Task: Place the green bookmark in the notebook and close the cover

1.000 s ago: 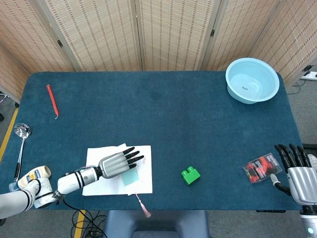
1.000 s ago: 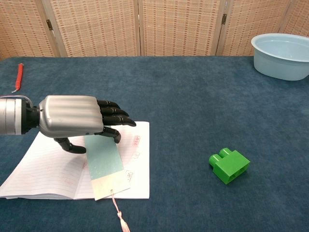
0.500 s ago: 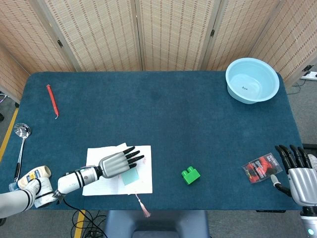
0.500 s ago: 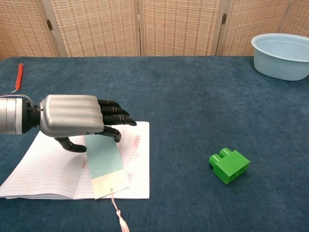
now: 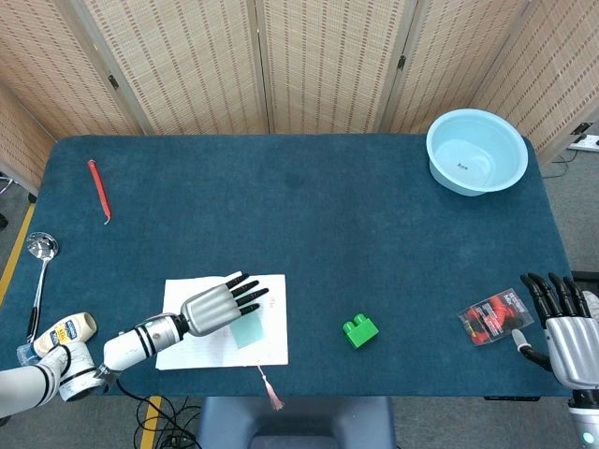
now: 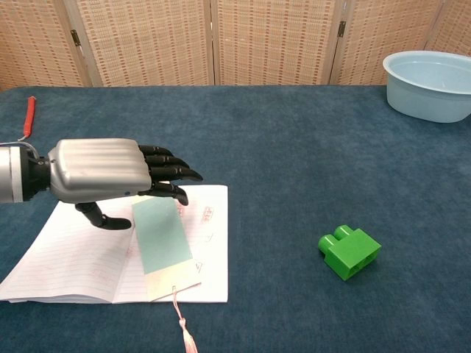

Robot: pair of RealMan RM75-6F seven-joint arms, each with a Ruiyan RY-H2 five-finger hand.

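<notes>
Nearest, at the lower edge of the chest view: pink tassel (image 6: 184, 332) trailing off the page onto the table (image 6: 294, 162). Just above it, green bookmark (image 6: 163, 243) lying flat on the right-hand page of the open notebook (image 6: 81, 257), lower left of the frame, tilted slightly, its pale lower end near the page edge. More of the card's upper end exposed now than half a second ago.

Over that upper end, left hand (image 6: 103, 173): lifted and drawn back a little toward the left edge since the earlier frames, fingers (image 6: 168, 163) stretched out and slightly spread, holding nothing, apparently clear of the card though contact at the tips cannot be ruled out. Likely meaning: bookmark released and placed, first half of the task done; cover not yet closed, pages still lying open. Next step, presumably, getting under a cover edge and folding it over without dragging the card out.

Further right, green block (image 6: 349, 252), unmoved. At the lower right of the head view, right hand (image 5: 566, 327) idle at the table edge, fingers extended, empty, beside a small red-and-black packet (image 5: 494, 316).

Farthest, upper right: pale blue basin (image 5: 476, 152); upper left: red candle (image 5: 98, 190).
</notes>
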